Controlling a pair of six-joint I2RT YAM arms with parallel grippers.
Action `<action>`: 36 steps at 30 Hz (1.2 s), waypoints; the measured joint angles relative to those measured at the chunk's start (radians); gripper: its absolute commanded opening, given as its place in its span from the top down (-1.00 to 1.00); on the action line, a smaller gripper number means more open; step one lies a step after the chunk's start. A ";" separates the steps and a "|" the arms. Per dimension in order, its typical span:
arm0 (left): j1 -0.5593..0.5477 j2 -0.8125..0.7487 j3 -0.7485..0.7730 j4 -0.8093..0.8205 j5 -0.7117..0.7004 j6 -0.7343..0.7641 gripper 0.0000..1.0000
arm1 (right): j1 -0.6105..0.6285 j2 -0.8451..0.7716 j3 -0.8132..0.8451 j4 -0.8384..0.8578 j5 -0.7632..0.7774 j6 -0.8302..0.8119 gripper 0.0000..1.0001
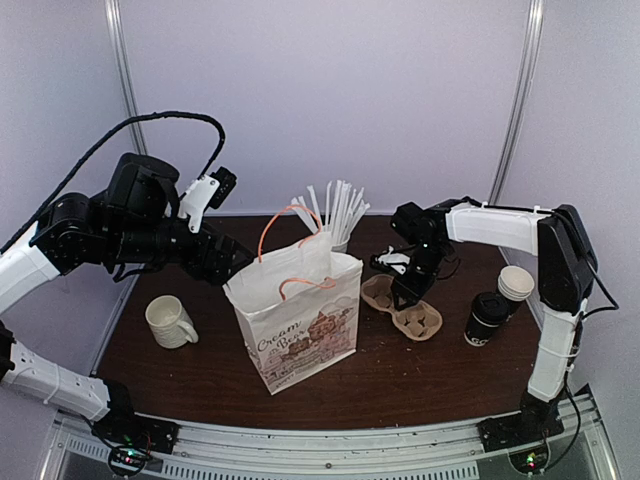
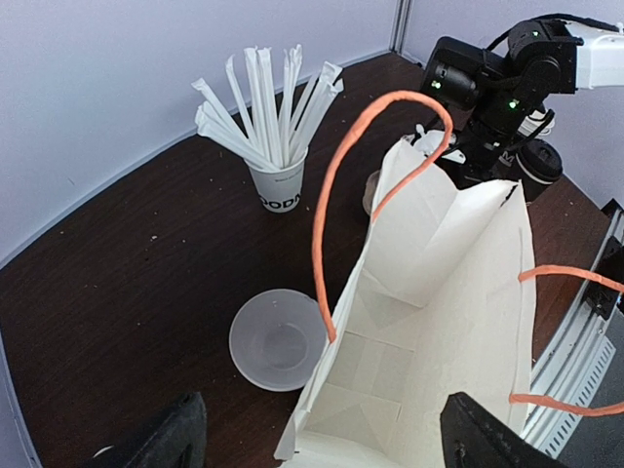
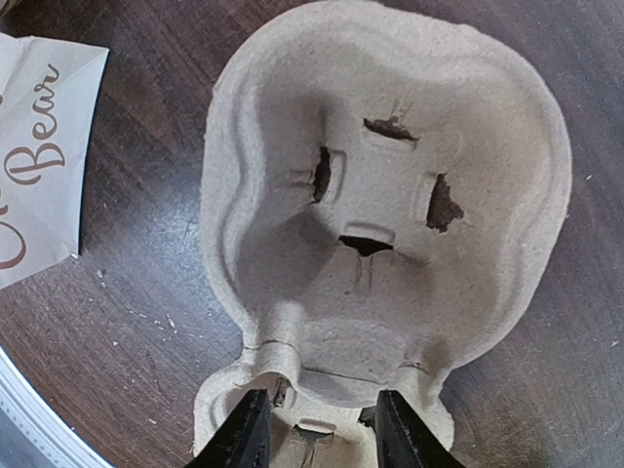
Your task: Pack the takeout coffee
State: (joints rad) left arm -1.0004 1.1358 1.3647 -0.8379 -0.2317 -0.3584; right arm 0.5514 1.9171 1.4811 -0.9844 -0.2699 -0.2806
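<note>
The takeout coffee (image 1: 487,318), a small black cup with a black lid, stands on the table at the right. Its lid also shows in the left wrist view (image 2: 538,161) behind the right arm. My right gripper (image 1: 408,290) is open and points down into a brown cardboard cup carrier (image 1: 402,308). In the right wrist view its fingertips (image 3: 322,439) sit in the near pocket of the carrier (image 3: 390,146). My left gripper (image 1: 232,262) is wide open at the top left edge of the white paper bag (image 1: 300,320). In the left wrist view it (image 2: 327,444) straddles the open bag (image 2: 439,292), which is empty inside.
A cream mug (image 1: 170,322) stands left of the bag. A white cup of stirrer sticks (image 1: 335,215) stands behind it, with a clear plastic lid (image 2: 278,339) on the table. Stacked white cups (image 1: 516,283) stand by the coffee. The bag has orange handles (image 2: 336,195).
</note>
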 measured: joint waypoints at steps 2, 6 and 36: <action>0.000 0.000 0.000 0.000 0.000 0.000 -0.74 | 0.002 0.002 0.009 0.000 0.010 0.000 0.20; 0.000 0.000 0.000 0.000 0.000 0.000 -0.74 | 0.003 0.019 0.039 -0.010 0.027 0.000 0.22; 0.000 -0.015 -0.014 -0.001 -0.014 0.000 -0.74 | 0.033 0.086 0.067 -0.039 0.092 0.002 0.30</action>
State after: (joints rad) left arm -1.0004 1.1206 1.3502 -0.8387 -0.2462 -0.3580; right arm 0.5842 2.0033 1.5478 -1.0237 -0.1780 -0.2790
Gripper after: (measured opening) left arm 0.868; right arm 0.368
